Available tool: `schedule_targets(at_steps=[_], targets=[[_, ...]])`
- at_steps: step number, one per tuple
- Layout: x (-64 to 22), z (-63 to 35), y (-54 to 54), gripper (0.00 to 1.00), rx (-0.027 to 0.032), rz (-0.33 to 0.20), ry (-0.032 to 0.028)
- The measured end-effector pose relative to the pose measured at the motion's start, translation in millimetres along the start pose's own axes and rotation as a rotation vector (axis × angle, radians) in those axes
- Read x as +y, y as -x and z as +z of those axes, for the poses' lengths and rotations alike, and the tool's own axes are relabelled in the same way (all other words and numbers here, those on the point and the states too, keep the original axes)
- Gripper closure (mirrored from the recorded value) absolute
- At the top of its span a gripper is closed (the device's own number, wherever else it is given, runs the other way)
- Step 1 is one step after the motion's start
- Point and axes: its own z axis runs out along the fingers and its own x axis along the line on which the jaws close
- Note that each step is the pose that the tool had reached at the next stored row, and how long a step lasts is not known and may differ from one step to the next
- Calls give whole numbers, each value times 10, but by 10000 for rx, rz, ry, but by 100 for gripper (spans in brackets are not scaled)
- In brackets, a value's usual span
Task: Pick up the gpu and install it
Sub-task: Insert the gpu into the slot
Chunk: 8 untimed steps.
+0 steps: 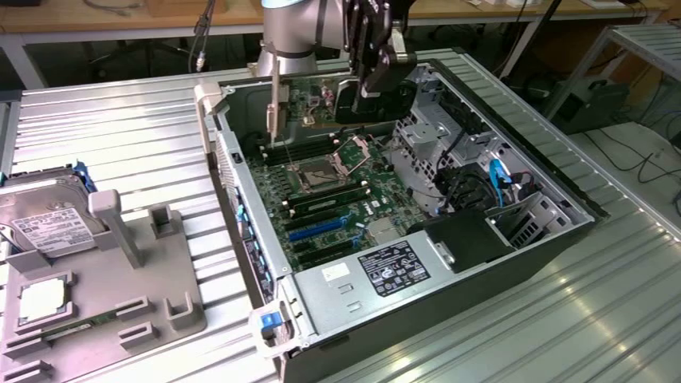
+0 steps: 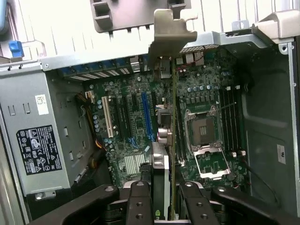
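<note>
The gpu (image 1: 319,102) is a thin dark card that hangs on edge above the open computer case (image 1: 532,179), over the motherboard's far end. Its silver bracket (image 1: 274,104) points down on the exterior view's left. My gripper (image 1: 375,80) is shut on the card from above. In the wrist view I see the gpu (image 2: 172,136) edge-on, running away from my gripper (image 2: 166,204), with the bracket (image 2: 171,33) at its far end. Below it lie the motherboard's expansion slots (image 2: 147,117) and the open processor socket (image 2: 204,126).
A grey fixture tray (image 1: 159,307) sits on the exterior view's left with a silver hard drive (image 1: 43,215), a processor (image 1: 43,299) and a memory stick (image 1: 64,327). Inside the case are the power supply (image 1: 394,267), drive cages (image 1: 436,132) and cables (image 1: 500,179).
</note>
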Motion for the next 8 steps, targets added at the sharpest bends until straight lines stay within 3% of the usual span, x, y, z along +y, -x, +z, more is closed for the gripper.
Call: schedule_targets(at_steps=[2,8], targets=[[-2,33,11,72,-9,-286,6],[-60,113,68,72,-18,-478,5]])
